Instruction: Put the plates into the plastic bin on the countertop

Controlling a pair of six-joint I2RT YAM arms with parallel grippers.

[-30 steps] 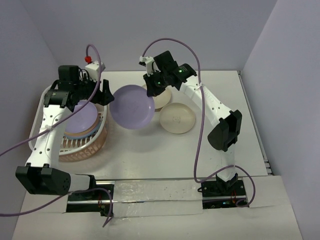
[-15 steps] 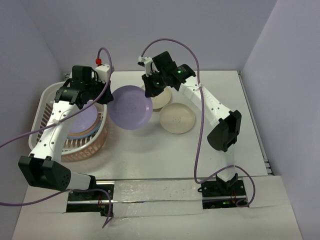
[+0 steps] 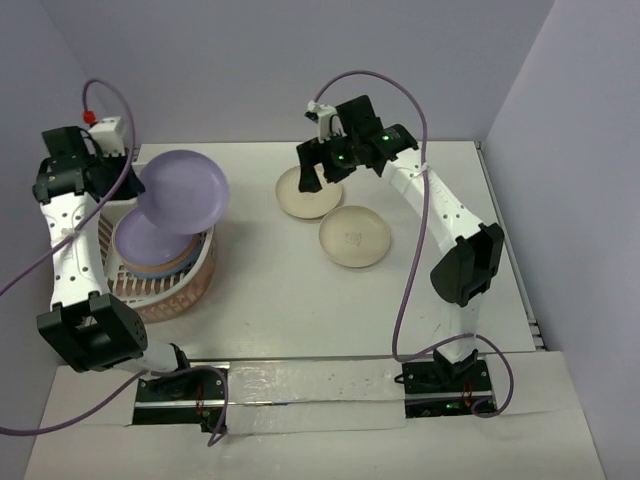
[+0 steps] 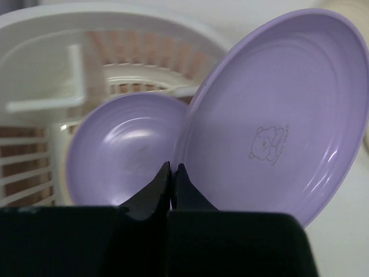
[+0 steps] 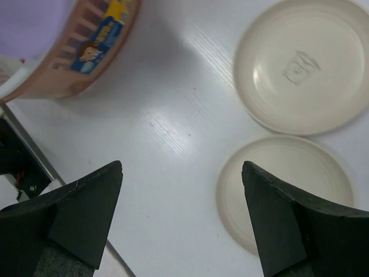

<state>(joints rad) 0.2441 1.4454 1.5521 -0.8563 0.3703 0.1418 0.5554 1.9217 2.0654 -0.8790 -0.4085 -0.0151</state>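
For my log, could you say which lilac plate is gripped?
The tilted plate, pinched by the left gripper; the other plate lies flat in the bin.

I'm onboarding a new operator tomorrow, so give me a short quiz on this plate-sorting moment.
1. True or false: the left claw grips the lilac plate by its rim.
2. How many cream plates lie on the countertop?
3. The right claw is: A) shut on a plate, B) open and empty, C) out of view.
Key: 1 true; 2 two; 3 B.
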